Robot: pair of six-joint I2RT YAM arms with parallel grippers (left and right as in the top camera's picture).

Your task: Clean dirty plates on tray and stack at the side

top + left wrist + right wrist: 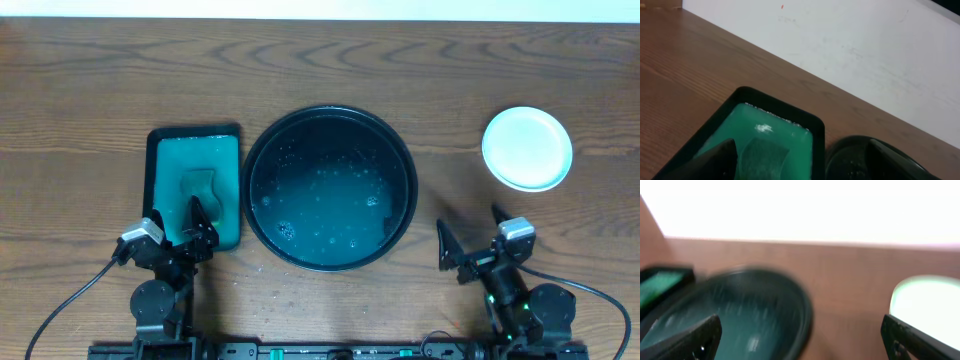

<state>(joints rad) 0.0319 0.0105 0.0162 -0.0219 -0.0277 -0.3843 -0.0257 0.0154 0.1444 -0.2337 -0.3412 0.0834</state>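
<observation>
One white plate (527, 148) flat, right of tray (330, 110).

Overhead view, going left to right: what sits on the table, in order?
Sponge tray → black tray → plate.

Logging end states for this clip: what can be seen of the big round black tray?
The tray is round, black, shallow and glossy, with a raised rim. Its floor is wet: teal-tinted film, scattered bubbles, no plate in it. It sits flat on the wooden table, close beside the green sponge tray, well apart from the white plate.
</observation>
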